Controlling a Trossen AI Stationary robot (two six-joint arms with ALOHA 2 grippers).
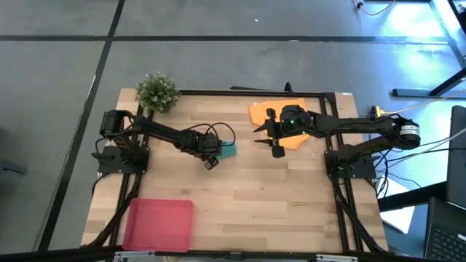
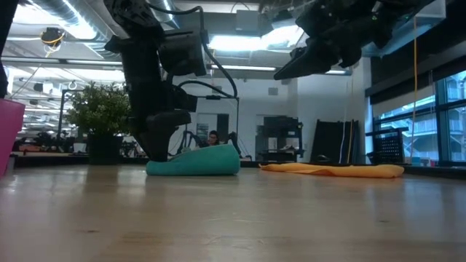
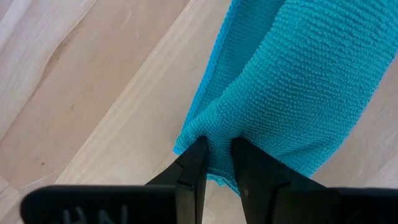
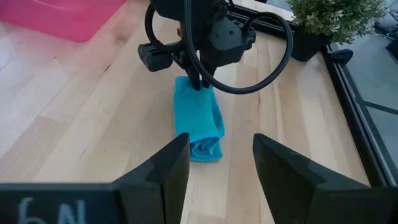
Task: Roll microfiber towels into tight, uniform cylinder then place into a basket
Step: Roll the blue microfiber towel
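The left arm reaches from its base at the table's 9 o'clock side toward the middle, its wrist bent down so that the left gripper (image 1: 212,155) stands over the rolled teal microfiber towel (image 1: 228,151). In the left wrist view, its two dark fingers (image 3: 193,163) are pinched on a fold of the teal cloth at the roll's edge. The low view shows this roll lying on the light wooden table (image 1: 247,204) with the gripper pressed onto its end.

The right arm stretches in from 3 o'clock, and the right gripper (image 1: 271,138) hangs in the air above the table, fingers spread and holding nothing. Beneath and behind it, at about 1 o'clock, lies the flat bright orange microfiber towel (image 1: 259,110), which the arm largely hides from above; the low view shows it spread thin and flat.

The shallow rectangular red-pink basket (image 1: 159,224) sits at 7 o'clock, well apart from both towels; in the low view only a sliver of it shows at the edge. The spiral end of the teal roll shows only in the right wrist view.

A small green potted plant (image 1: 157,92) stands at the 11 o'clock corner.
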